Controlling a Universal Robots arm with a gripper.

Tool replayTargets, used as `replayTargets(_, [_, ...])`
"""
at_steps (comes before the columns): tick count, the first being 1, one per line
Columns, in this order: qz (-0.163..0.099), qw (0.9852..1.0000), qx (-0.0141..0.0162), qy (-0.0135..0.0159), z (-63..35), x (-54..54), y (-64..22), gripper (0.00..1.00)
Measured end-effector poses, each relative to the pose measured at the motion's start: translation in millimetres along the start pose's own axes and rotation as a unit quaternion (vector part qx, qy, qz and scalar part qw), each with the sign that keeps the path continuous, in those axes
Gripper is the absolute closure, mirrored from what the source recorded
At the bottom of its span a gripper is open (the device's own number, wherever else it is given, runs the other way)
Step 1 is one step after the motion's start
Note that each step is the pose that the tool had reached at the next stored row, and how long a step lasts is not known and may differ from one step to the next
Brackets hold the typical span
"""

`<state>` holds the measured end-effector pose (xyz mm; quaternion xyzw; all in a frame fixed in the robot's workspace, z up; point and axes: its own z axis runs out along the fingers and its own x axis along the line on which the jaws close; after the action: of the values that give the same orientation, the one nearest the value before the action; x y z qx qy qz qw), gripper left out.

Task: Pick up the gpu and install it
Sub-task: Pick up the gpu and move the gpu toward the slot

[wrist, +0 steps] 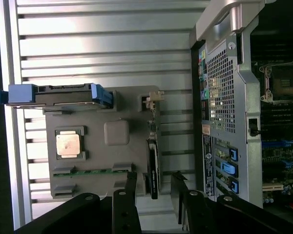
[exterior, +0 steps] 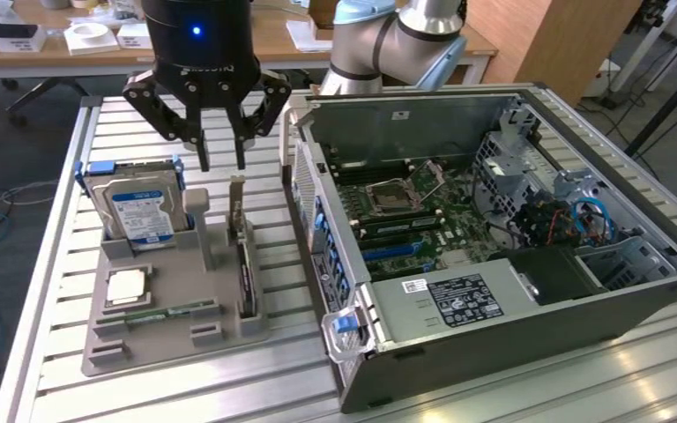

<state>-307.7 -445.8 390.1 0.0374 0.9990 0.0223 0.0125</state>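
Jaws: my black two-fingered gripper [exterior: 222, 165] is part open and holds nothing; it hangs just above the top end of the card, not touching it.
Gpu: the thin green circuit-board card with black shroud and silver metal end bracket [exterior: 242, 264] stands on edge in a slot of the grey moulded plastic holder tray [exterior: 162, 339], on the side of the tray nearest the open grey metal computer case [exterior: 668, 264].
Neighbours: an upright grey post [exterior: 197, 225] of the tray stands just beside the card; the boxy silver hard drive in its blue caddy [exterior: 138, 207] stands farther off, toward the exterior view's left.
Step in hand: lining up for the grasp, as I judge it.
Doing it well: I should centre the card between my fingers, one flat face to each, come down straight, keep one finger clear of the post, and close on board and shroud rather than on the thin bracket.
Hard to make out: the card shows edge-on, so I cannot tell which face carries the fan. How deep it sits in its slot is hidden.
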Motion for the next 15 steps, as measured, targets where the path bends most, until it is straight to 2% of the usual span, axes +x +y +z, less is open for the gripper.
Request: replayTargets(15, [0.000,1.0000,0.0007,0.0000,25.9,0.6,-1.2,0.59])
